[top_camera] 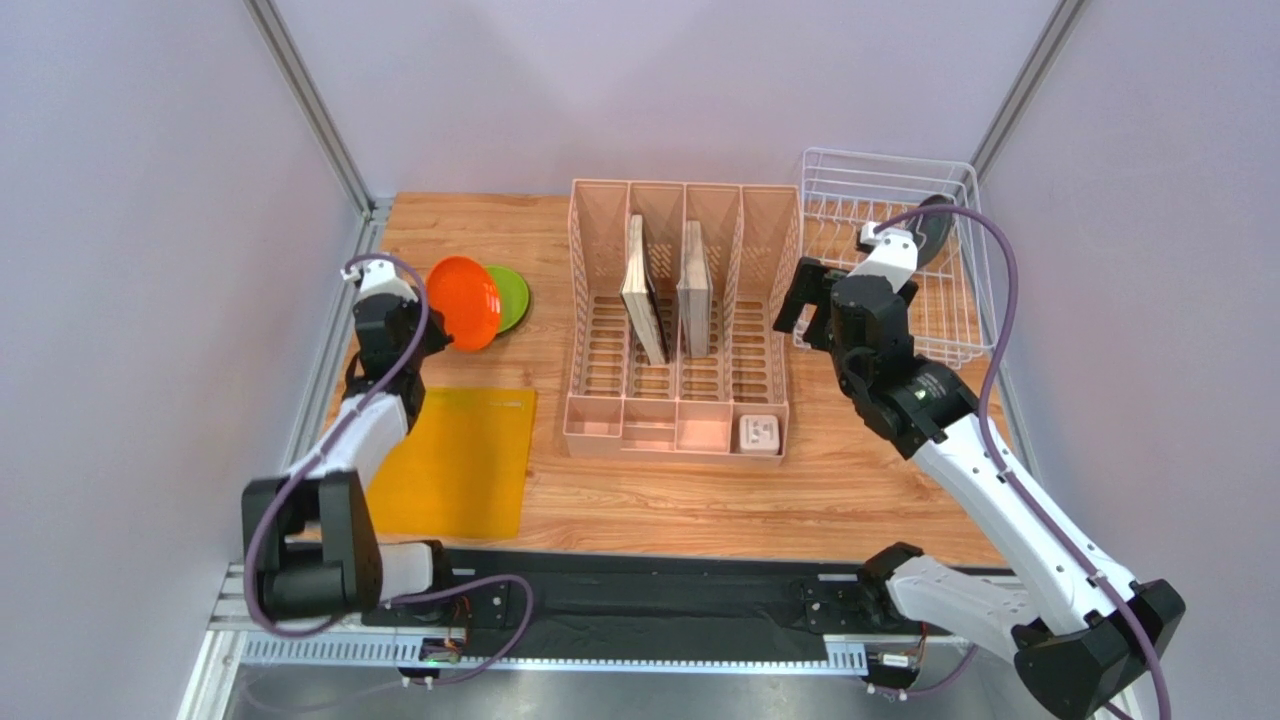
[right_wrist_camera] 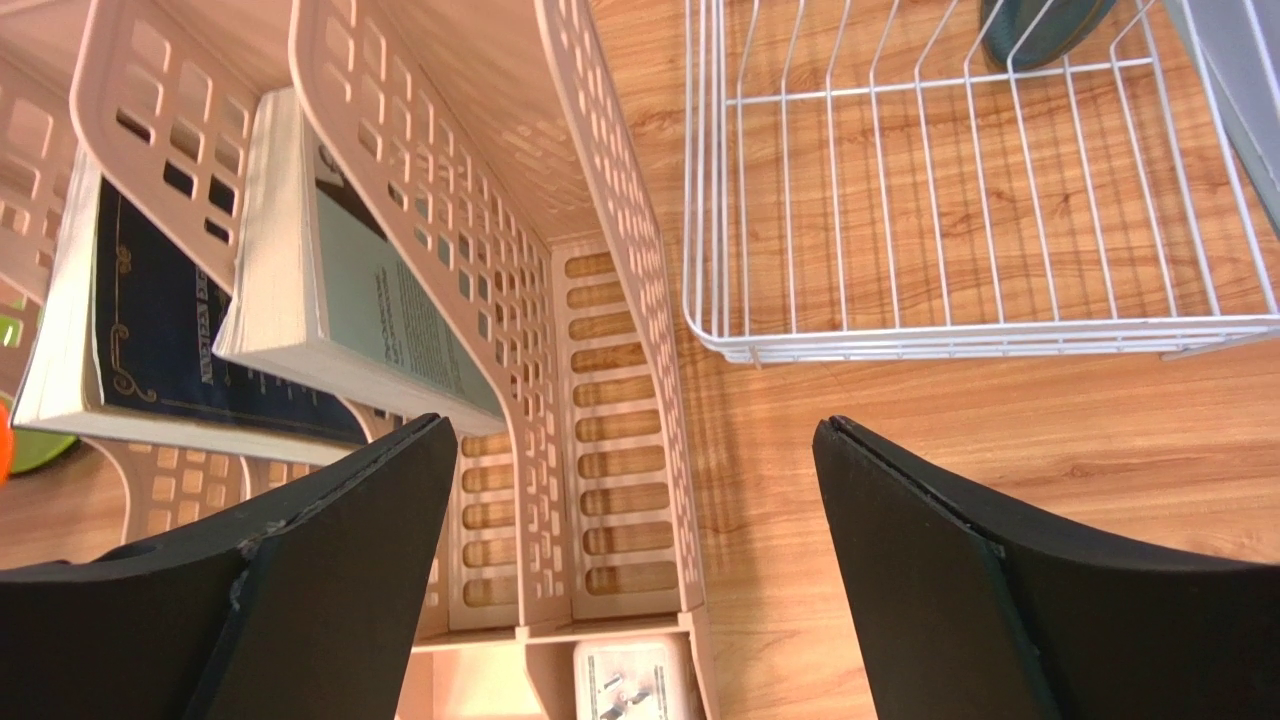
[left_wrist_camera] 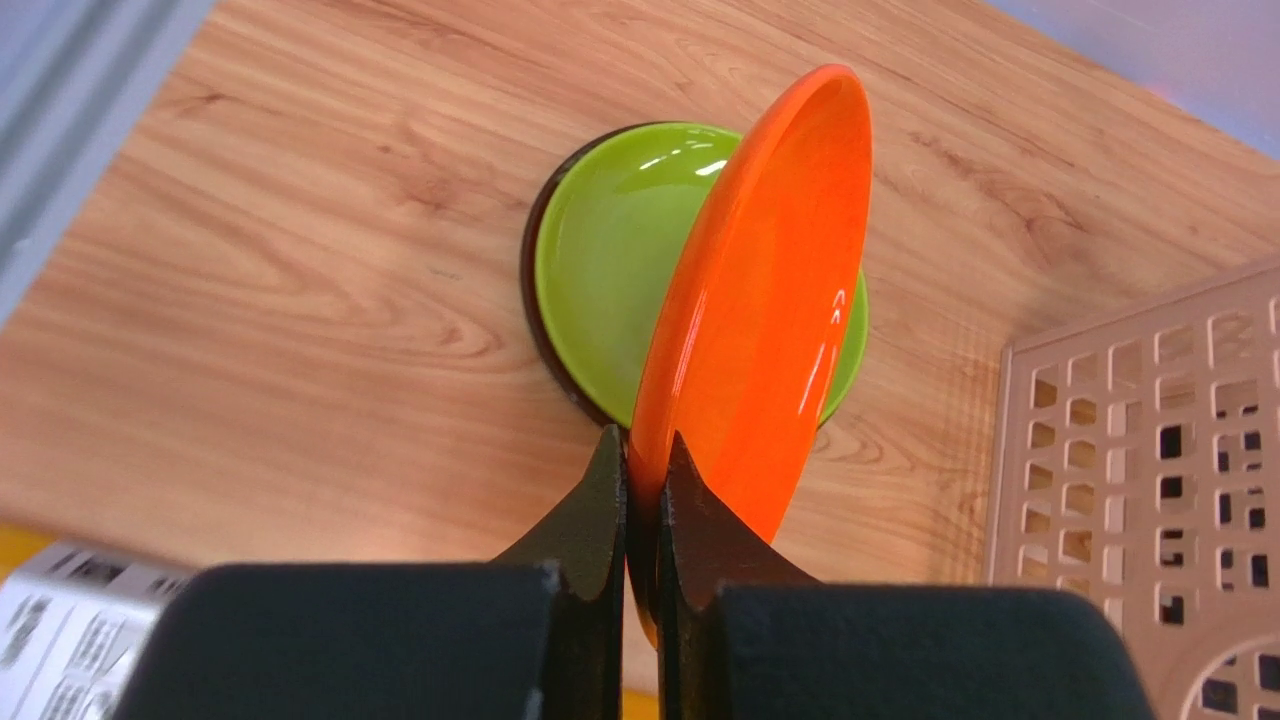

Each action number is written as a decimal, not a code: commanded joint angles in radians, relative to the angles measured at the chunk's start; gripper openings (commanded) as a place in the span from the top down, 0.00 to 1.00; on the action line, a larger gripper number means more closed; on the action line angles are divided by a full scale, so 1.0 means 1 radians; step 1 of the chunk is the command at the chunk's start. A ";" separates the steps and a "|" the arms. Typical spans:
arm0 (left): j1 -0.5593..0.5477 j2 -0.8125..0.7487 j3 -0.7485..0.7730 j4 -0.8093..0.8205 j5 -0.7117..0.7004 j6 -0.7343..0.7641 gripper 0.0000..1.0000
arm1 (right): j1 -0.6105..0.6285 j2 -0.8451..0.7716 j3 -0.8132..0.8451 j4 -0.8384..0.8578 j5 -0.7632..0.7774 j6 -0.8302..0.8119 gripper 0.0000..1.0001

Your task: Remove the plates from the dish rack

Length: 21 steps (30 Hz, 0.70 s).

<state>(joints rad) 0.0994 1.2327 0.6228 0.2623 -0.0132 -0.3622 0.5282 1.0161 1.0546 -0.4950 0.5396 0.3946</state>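
My left jaws are clamped on the lower rim of the orange plate (left_wrist_camera: 766,285), which stands on edge and leans up and away from them. Just past the jaw tips and below, the lime green plate (left_wrist_camera: 609,255) lies flat on the desk (left_wrist_camera: 301,300). It is stacked on a dark plate (left_wrist_camera: 529,285) that shows only a sliver of rim.

I judge I am partway through setting the orange plate on that stack. The next move is to tip it flat, centre it over the green one, then let go.

My right jaws are spread wide and hold nothing, above bare desk. The pink organizer (right_wrist_camera: 511,300) is to their left. Ahead of them is the near wall of the dish rack (right_wrist_camera: 932,342). At its far end stands the dark grey-teal plate (right_wrist_camera: 1044,23), seemingly the only plate in the rack. Fetching it calls for reaching over that wall and straddling its rim.
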 commanded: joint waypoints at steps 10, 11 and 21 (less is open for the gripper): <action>0.086 0.474 0.255 0.359 0.269 -0.175 1.00 | -0.143 0.044 0.076 0.044 -0.073 0.013 0.04; 0.088 0.491 0.276 0.356 0.281 -0.179 1.00 | -0.149 0.045 0.079 0.044 -0.070 0.012 0.04; 0.094 0.593 0.377 0.111 0.335 -0.257 1.00 | -0.192 0.113 0.150 0.047 0.049 -0.022 0.03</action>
<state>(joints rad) 0.1841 1.8145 0.9455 0.4213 0.2646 -0.5751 0.3687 1.1027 1.1416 -0.4892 0.5163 0.3927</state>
